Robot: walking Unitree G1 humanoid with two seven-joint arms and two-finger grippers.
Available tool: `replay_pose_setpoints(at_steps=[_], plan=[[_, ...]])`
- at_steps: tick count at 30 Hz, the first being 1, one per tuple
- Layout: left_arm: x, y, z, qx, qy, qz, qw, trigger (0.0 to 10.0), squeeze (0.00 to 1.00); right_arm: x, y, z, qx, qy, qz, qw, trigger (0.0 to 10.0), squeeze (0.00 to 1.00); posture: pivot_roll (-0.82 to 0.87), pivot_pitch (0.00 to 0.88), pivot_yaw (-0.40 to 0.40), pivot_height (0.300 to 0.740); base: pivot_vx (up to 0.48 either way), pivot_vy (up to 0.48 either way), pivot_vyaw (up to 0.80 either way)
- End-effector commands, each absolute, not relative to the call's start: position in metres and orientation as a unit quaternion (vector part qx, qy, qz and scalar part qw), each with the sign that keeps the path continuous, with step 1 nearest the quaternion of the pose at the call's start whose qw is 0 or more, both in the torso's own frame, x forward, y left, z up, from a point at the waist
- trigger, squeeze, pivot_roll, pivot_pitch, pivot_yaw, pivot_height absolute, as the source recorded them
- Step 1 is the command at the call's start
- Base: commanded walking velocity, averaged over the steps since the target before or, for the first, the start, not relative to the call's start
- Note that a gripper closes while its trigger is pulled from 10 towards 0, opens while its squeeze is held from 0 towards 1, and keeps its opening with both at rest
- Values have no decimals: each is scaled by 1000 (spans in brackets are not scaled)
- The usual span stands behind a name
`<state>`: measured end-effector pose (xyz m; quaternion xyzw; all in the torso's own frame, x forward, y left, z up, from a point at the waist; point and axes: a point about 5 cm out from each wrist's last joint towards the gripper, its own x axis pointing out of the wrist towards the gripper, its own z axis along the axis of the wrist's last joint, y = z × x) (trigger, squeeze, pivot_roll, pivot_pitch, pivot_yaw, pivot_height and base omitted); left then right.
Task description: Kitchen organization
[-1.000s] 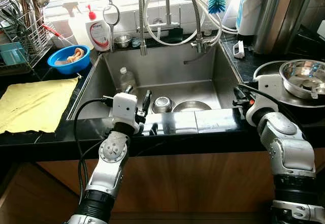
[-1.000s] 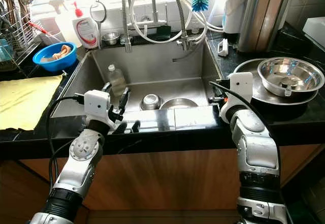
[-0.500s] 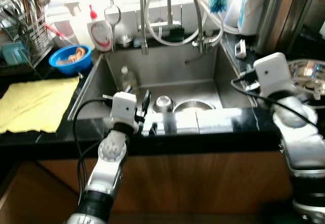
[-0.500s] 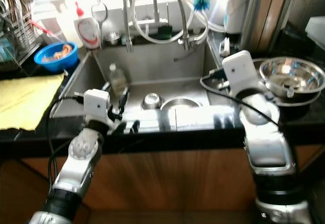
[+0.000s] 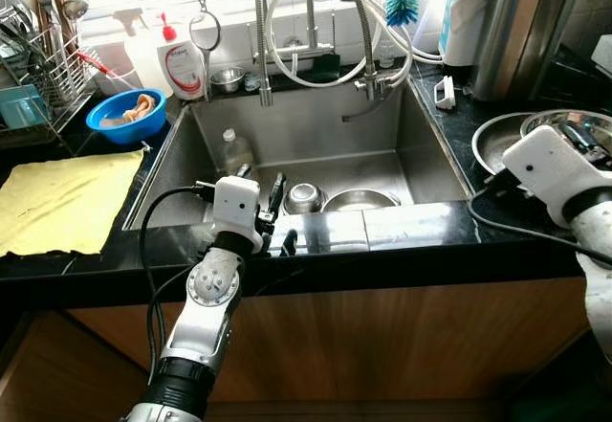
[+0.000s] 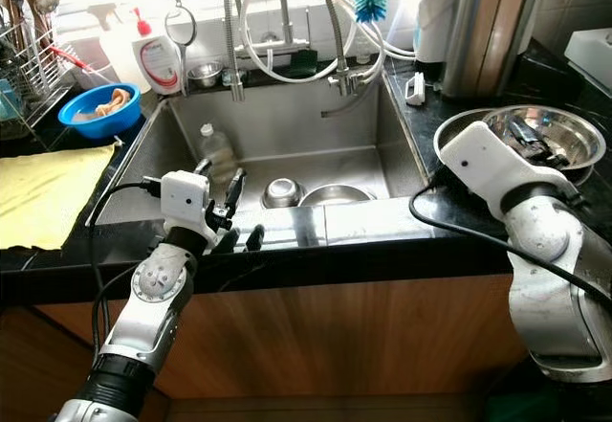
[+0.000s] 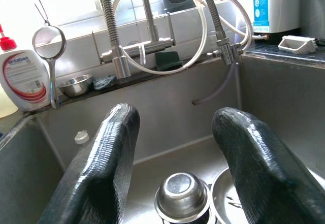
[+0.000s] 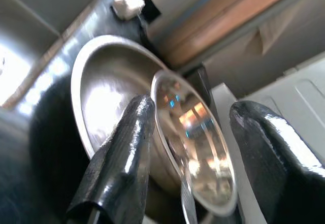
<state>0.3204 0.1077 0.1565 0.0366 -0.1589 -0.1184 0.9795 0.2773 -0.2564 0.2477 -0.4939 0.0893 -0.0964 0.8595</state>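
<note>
My left gripper (image 5: 260,183) rests at the sink's front edge, open, fingers pointing into the basin (image 5: 316,130). Ahead of it a small upturned steel bowl (image 7: 181,197) and a wider steel dish (image 5: 360,199) lie on the sink floor. A clear plastic bottle (image 5: 234,146) stands at the basin's left. My right gripper (image 8: 190,112) hovers over the right counter, open. Its two black fingers (image 8: 124,148) are held above a steel bowl (image 6: 550,133) that sits inside a larger steel plate (image 6: 457,133).
A faucet with looped hoses (image 5: 316,30) rises behind the sink. A soap bottle (image 5: 182,58), a blue bowl (image 5: 124,114), a dish rack (image 5: 38,68) and a yellow cloth (image 5: 62,197) occupy the left counter. A tall steel cylinder (image 5: 521,20) stands back right.
My right arm has lifted from the sink's front right corner and swung right, over the steel bowl on the counter. The left arm has stayed put.
</note>
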Motion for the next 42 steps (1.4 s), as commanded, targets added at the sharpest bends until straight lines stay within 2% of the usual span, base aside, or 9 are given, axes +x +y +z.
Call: replay_pose_setpoints(at_steps=[1, 9, 16, 21, 22, 23, 30, 34, 42], plan=[[323, 111, 157, 45, -157, -118, 980, 10000, 0, 275, -251, 251, -504, 84, -87, 855, 10000, 0, -296, 0, 150, 740, 0, 0, 0], [322, 112, 157, 45, -157, -117, 980, 10000, 0, 274, -255, 252, -511, 96, -103, 848, 10000, 0, -290, 0, 147, 740, 0, 0, 0], [322, 112, 157, 45, -157, -119, 979, 10000, 0, 272, -268, 253, -530, 109, -143, 829, 10000, 0, -289, 0, 146, 740, 0, 0, 0], [323, 111, 156, 45, -156, -119, 979, 10000, 0, 273, -261, 250, -526, 95, -134, 834, 10000, 0, -289, 0, 146, 740, 0, 0, 0], [323, 111, 156, 44, -156, -120, 979, 10000, 0, 274, -256, 247, -501, 90, -122, 852, 10000, 0, -289, 0, 146, 740, 0, 0, 0], [323, 111, 156, 44, -156, -120, 979, 10000, 0, 275, -254, 245, -494, 91, -111, 857, 10000, 0, -290, 0, 145, 740, 0, 0, 0], [323, 111, 157, 44, -157, -119, 979, 10000, 0, 275, -252, 244, -501, 93, -102, 855, 10000, 0, -288, 0, 145, 740, 0, 0, 0], [323, 111, 156, 44, -156, -119, 980, 10000, 0, 271, -262, 250, -511, 111, -127, 843, 10000, 0, -288, 0, 144, 740, 0, 0, 0], [323, 111, 156, 43, -156, -120, 979, 10000, 0, 268, -266, 244, -501, 143, -128, 844, 10000, 0, -293, 0, 144, 740, 0, 0, 0]])
